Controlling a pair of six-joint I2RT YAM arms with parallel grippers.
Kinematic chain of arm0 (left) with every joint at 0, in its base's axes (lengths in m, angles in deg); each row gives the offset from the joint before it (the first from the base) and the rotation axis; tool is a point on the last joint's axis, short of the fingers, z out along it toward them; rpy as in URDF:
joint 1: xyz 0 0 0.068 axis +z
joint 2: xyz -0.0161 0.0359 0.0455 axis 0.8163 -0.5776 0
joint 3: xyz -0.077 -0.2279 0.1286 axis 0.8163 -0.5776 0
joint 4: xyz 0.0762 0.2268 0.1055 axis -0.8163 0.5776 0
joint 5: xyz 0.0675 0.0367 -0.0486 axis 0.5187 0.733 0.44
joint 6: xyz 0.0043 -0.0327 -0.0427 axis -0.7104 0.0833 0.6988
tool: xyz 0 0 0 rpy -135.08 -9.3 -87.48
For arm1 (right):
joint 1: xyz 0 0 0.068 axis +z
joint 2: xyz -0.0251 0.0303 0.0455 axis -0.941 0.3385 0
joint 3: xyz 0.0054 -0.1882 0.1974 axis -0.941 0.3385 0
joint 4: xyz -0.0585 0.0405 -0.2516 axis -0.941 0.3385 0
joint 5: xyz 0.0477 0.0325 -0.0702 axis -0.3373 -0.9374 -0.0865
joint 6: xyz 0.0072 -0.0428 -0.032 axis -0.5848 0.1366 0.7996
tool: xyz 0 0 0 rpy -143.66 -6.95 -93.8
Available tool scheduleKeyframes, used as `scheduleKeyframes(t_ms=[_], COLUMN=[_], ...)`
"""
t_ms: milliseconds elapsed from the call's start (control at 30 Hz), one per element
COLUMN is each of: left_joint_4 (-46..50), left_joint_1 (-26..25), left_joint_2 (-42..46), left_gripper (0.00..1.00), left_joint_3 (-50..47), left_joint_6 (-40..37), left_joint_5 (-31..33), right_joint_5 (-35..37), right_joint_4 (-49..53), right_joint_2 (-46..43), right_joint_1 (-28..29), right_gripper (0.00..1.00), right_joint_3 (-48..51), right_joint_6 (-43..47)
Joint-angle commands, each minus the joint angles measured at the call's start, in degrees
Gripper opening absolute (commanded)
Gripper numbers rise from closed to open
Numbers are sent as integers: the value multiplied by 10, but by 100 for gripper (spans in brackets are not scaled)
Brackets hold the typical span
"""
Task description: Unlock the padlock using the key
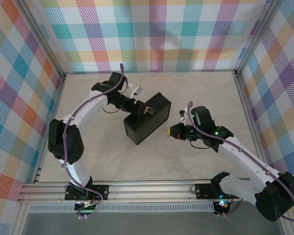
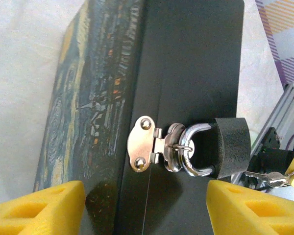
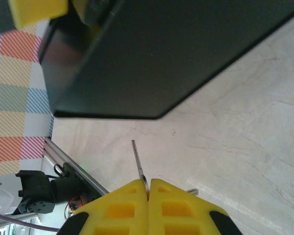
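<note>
Above the pale table (image 3: 235,147) the key (image 3: 138,164) juts — pinched between right jaws.

Bare table (image 1: 201,98) between right claw (image 1: 169,131) and black box (image 1: 147,122) — left claw (image 1: 144,108) close at its padlock (image 2: 231,147) side.

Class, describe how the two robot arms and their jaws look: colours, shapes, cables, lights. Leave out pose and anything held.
The left arm and right arm have white shells joined by chunky black joints. A lilac cable runs along each. The jaws are bright yellow blocks with moulded recesses. A green light glows near the right wrist. Each stands on a black base plate.
</note>
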Motion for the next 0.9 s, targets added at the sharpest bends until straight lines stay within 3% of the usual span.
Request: scheduleKeyframes(t_ms=[0,167,300,467,567,633,867], left_joint_4=[-5,55,68,27,36,26,153], left_joint_1=[-7,-3,-3,-6,-12,-14,-15], left_joint_2=[28,14,8,23,27,31,-36], left_gripper=[67,67,69,72,71,73,75], left_joint_3=[1,67,116,107,86,74,163], left_joint_6=[9,-72,-139,-273,-432,-498,-712], left_joint_5=[23,69,69,3,-59,-80,-159], right_joint_5=[-17,-32,-55,-99,-128,-138,-172], right_joint_4=[24,36,35,23,13,9,-10], right_joint_2=[-9,-16,-17,-6,9,17,56], right_joint_1=[-9,-28,-44,-64,-83,-91,-110], right_gripper=[2,2,3,3,3,3,3], right_joint_3=[-21,-21,-21,-24,-27,-29,-36], right_joint_6=[28,43,57,71,75,78,85])
